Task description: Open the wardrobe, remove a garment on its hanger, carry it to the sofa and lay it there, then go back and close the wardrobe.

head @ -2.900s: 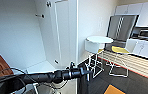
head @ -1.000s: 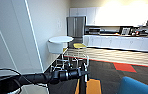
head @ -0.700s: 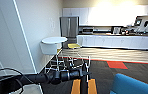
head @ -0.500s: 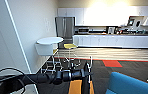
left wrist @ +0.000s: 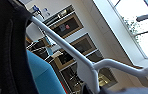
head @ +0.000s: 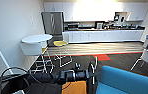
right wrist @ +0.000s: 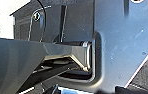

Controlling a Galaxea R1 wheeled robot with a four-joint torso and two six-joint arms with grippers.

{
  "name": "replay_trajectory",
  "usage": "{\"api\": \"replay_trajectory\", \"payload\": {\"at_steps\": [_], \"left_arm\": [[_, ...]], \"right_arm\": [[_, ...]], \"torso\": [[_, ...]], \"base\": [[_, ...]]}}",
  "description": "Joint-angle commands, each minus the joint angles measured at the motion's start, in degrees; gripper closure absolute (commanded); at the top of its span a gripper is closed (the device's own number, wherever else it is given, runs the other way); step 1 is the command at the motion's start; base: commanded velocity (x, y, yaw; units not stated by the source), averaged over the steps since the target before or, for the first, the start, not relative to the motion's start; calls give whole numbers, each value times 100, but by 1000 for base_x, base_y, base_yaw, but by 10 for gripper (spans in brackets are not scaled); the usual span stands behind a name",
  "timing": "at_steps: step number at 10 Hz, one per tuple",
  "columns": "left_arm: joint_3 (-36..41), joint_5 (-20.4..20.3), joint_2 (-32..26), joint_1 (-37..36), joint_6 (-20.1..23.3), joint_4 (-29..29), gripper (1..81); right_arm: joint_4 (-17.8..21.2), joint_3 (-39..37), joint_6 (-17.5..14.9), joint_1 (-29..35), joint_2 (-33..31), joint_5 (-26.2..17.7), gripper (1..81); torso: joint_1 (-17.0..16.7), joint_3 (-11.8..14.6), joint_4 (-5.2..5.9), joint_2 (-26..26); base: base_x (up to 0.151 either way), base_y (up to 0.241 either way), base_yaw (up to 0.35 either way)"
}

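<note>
My left arm reaches fwd, roughly level, across my front; left gripper (head: 91,72) clamped on the hanger (left wrist: 90,67), white bar w/ the garment (left wrist: 5,50) draped beside it. Sofa (head: 125,81) sits just right of the gripper. Right gripper: can't tell.

The left arm (head: 65,76) reaches out level across the front — its gripper (head: 92,72) clamped on the hanger (left wrist: 90,66).
</note>
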Motion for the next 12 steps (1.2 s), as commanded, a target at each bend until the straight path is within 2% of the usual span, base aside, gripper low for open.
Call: {"api": "replay_trajectory", "payload": {"at_steps": [1, 4, 12], "left_arm": [[47, -251, 93, -911, 47, 111, 811], [-33, -58, 277, -876, 47, 129, 811], [-24, -57, 198, -823, 56, 137, 811]], "right_arm": [[5, 52, -15, 150, 73, -241, 10], [5, 52, -15, 150, 73, -241, 10], [-3, 52, -15, 158, 82, -241, 10]], "torso": [[0, 7, 0, 0], [0, -4, 0, 0], [0, -6, 0, 0]], "base": [[0, 0, -301], [0, 0, -301], [0, 0, -299]]}}
